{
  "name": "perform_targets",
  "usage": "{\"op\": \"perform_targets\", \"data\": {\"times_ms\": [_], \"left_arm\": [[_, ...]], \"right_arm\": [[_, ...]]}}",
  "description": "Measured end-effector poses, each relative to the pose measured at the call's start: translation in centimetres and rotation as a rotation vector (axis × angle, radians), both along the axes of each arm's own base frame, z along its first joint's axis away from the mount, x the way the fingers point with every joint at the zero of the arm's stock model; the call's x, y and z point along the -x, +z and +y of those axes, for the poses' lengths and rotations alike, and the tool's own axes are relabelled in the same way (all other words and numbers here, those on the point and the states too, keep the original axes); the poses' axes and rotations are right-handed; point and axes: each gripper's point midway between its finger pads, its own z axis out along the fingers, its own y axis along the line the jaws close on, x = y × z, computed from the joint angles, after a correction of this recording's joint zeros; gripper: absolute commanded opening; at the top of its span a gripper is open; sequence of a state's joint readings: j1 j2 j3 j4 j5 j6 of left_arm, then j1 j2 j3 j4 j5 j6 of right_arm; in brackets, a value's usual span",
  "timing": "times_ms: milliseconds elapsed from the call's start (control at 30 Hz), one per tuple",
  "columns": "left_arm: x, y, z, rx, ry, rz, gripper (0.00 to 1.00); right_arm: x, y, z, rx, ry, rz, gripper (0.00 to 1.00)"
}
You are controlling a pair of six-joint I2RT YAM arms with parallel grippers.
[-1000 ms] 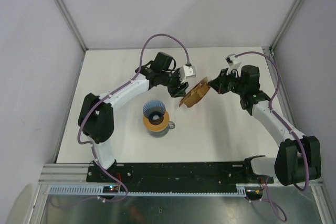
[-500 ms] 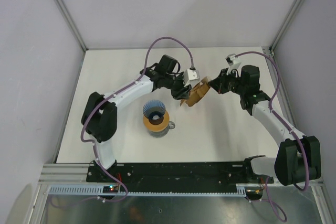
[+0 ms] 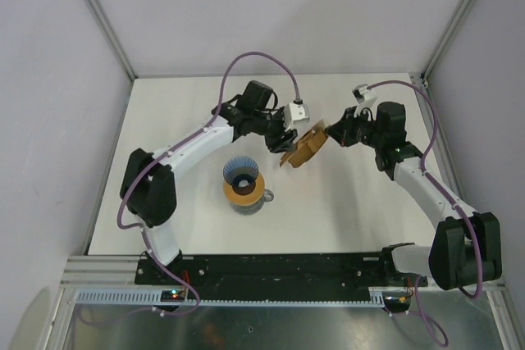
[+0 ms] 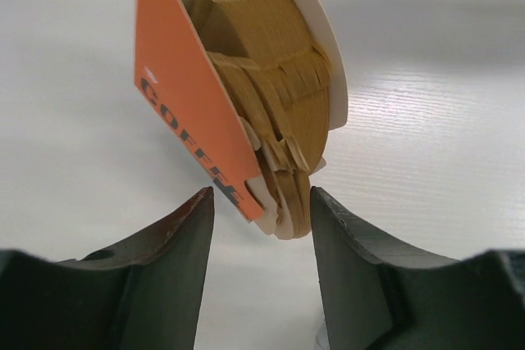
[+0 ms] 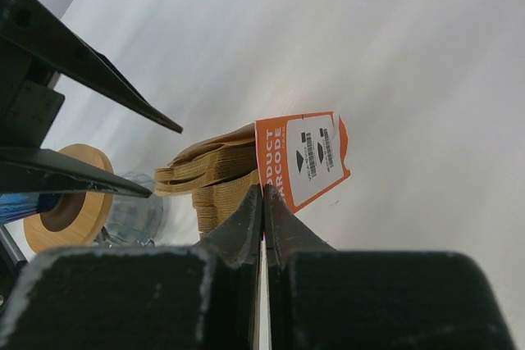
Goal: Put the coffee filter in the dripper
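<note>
The orange packet (image 3: 303, 147) of stacked tan papers hangs above the table's middle. My right gripper (image 5: 262, 194) is shut on the packet's card edge (image 5: 299, 157). My left gripper (image 4: 261, 202) is open. The lower tip of the paper stack (image 4: 283, 120) lies just between its fingertips, close to the right finger (image 4: 361, 268) and not pinched. I cannot make out a single coffee filter apart from the stack. The blue dripper (image 3: 243, 170) sits on a tan ring (image 3: 248, 191), below and to the left of both grippers.
The ring (image 5: 70, 198) tops a clear glass carafe (image 5: 135, 215) near the table's centre. The left arm's fingers (image 5: 82, 63) reach in from the left in the right wrist view. White table (image 3: 164, 120) lies to either side, with frame posts at the back corners.
My left gripper pushed closer to the packet, narrowing its jaws, then drew back a little with the jaws wider again. The right arm and the packet have stayed still.
</note>
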State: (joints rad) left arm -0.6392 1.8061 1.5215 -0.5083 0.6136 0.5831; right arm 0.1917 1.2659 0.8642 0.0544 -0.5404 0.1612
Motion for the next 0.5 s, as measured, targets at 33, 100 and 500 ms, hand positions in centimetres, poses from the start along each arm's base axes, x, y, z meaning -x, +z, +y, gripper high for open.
{"op": "perform_targets", "data": {"times_ms": [33,100,500], "left_arm": [[-0.1,0.3,0.1,0.003,0.005,-0.004,0.55],[-0.6,0.9,0.4,0.012,0.017,-0.012,0.55],[-2.0,1.0,1.5,-0.005,0.067,-0.028,0.54]], "right_arm": [[0.0,0.0,0.0,0.000,0.000,0.000,0.00],[0.0,0.0,0.0,0.000,0.000,-0.001,0.00],[0.0,0.2,0.1,-0.008,0.007,-0.006,0.00]]}}
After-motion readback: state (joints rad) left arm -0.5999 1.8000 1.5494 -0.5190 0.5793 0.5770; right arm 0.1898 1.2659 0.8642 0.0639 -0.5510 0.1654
